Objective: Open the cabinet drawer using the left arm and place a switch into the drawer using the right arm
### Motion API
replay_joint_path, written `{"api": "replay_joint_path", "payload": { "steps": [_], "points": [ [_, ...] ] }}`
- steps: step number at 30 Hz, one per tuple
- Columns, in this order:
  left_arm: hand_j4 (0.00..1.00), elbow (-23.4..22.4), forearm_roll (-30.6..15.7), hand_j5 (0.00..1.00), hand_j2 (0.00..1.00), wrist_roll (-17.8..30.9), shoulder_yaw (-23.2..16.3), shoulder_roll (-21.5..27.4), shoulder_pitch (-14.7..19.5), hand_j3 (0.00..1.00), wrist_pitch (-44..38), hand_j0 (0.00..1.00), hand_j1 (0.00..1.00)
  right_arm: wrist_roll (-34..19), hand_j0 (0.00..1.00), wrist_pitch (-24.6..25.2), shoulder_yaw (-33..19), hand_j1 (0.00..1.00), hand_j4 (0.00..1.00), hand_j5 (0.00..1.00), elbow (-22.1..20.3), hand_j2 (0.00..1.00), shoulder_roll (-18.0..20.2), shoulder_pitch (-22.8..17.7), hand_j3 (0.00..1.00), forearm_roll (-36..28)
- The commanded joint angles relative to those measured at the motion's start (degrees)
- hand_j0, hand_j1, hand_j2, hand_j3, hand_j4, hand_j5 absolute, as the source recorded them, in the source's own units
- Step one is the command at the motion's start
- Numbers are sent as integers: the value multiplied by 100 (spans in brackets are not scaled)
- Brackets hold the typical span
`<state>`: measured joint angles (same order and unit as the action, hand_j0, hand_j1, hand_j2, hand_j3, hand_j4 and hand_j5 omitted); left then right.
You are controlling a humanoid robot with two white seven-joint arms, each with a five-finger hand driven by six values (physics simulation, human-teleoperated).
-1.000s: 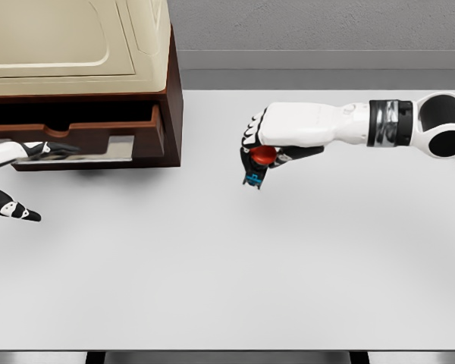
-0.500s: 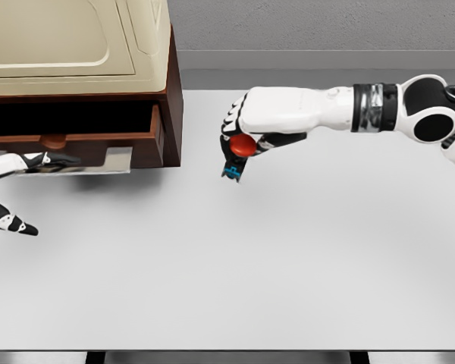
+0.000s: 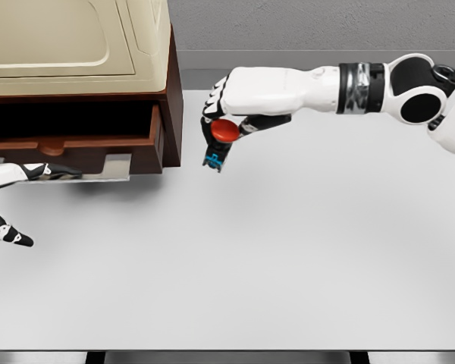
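Observation:
A dark wooden cabinet point(image 3: 174, 83) with a cream top stands at the table's back left. Its drawer point(image 3: 83, 144) is pulled out, with a dark gap showing above the drawer front. A grey handle plate point(image 3: 110, 167) hangs off that front. My left hand point(image 3: 19, 193) reaches in from the left edge; its straight fingers point(image 3: 53, 172) touch the handle plate and the thumb is spread well below. My right hand point(image 3: 221, 130) hovers just right of the cabinet's front corner, shut on the switch point(image 3: 218, 144), which has a red button, black body and blue base.
The white table point(image 3: 288, 258) stretches out in front of and to the right of the cabinet. A grey wall runs along the far edge. The right forearm point(image 3: 349, 87) spans the back right of the table, above the surface.
My right hand has carried the switch left and slightly up, closer to the cabinet. The drawer has slid further out, and my left hand has drawn back toward me with it.

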<state>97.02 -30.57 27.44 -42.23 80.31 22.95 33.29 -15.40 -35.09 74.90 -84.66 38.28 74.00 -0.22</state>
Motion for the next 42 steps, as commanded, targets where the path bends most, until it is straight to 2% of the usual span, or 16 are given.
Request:
{"api": "replay_joint_path", "payload": {
  "steps": [1, 6, 10, 18, 23, 42],
  "points": [
    [100, 133, 51, 100, 100, -11, -110, 2, -1, 100, 171, 100, 100, 2, 43, 9, -2, 43, 43, 43, 20, 43, -74, 9, 43, -83],
    [100, 203, 16, 100, 100, -11, -101, 90, -115, 100, 171, 100, 100, 2, 43, 9, 7, 43, 43, 43, 134, 43, -198, 62, 43, -84],
    [100, 194, -19, 100, 100, -46, -84, 186, -106, 100, 171, 100, 100, 2, 43, 9, 7, 43, 43, 43, 143, 43, -215, 70, 43, -92],
    [100, 168, -89, 100, 100, -63, 198, 195, -97, 100, 171, 100, 100, 2, 43, 9, 16, 43, 43, 43, 266, 43, -444, 158, 43, -92],
    [100, 159, -124, 100, 100, -63, 198, 195, -89, 100, 171, 100, 100, 2, 43, 9, 24, 43, 43, 43, 354, 43, -505, 246, 43, -145],
    [100, 370, -133, 100, 100, -63, 523, 503, -80, 100, 171, 100, 100, -7, 43, 9, 33, 43, 43, 43, 609, 43, -786, 492, 43, -242]
  ]
}}
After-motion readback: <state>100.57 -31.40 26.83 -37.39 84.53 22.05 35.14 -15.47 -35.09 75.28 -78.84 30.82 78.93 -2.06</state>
